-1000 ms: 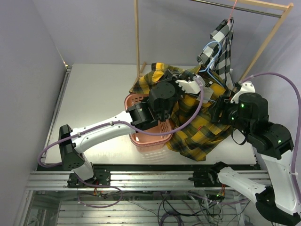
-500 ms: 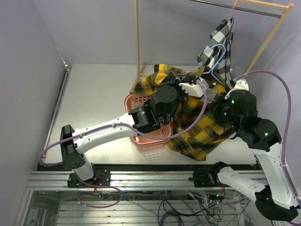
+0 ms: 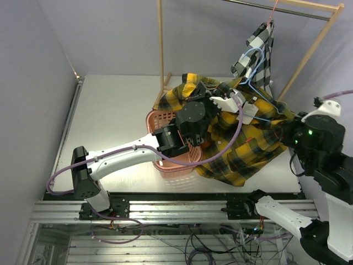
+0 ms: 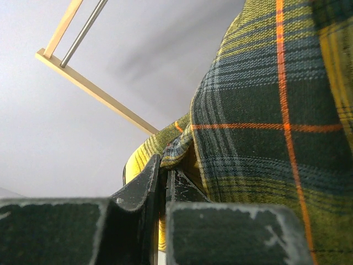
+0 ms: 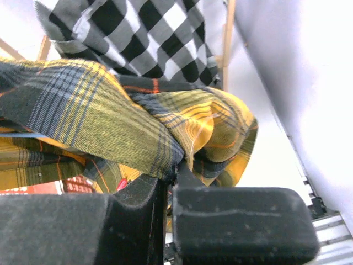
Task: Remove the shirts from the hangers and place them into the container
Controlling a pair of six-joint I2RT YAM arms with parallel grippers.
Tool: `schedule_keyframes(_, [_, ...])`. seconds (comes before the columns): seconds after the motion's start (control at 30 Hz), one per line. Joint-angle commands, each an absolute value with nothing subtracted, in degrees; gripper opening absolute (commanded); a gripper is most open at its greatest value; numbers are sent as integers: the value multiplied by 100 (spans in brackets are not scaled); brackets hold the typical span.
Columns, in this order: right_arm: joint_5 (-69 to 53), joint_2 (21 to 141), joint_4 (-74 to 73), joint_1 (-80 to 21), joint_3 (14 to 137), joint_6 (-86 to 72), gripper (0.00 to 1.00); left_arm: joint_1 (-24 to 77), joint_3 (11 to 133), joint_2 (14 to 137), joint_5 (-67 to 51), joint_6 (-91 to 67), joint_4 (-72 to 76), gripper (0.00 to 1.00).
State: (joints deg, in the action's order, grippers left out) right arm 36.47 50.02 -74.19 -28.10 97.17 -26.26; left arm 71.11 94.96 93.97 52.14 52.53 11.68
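Arms spread wide: my left gripper (image 4: pixel 164 172), reaching past the basket (image 3: pixel 159 118), and my right gripper (image 5: pixel 171 172), far right, each pinch the yellow plaid shirt (image 3: pixel 242 152). It is stretched between them, its hem on the table (image 3: pixel 116 121).

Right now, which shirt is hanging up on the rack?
The black-and-white checked shirt: it hangs from the wooden rack. The yellow plaid shirt lies spread over the pink basket and table.

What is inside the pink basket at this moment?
The yellow plaid shirt drapes over the far and right sides of the basket. The left arm covers most of the inside, so whether cloth reaches the bottom cannot be seen.
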Motion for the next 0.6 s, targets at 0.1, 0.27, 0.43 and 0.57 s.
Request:
schedule_keyframes(0.1, [4615,4771,-7909,-2795,9741,-2762,0,7136,9227,9280,5593,5812,2195,7])
schedule_keyframes(0.27, [4844,4845,-7910,-2795,10069,-2720,0,6745,8931,9020,5787,6377,2819,7])
schedule_keyframes(0.43, [4860,4962,-7904,-2795,10392,-2577,0,6318,9158,8824,5798,5756,2087,7])
schedule_keyframes(0.57, [4787,5147,-7897,-2795,10526,-2459,0,6063,9495,8737,5703,5087,1290,7])
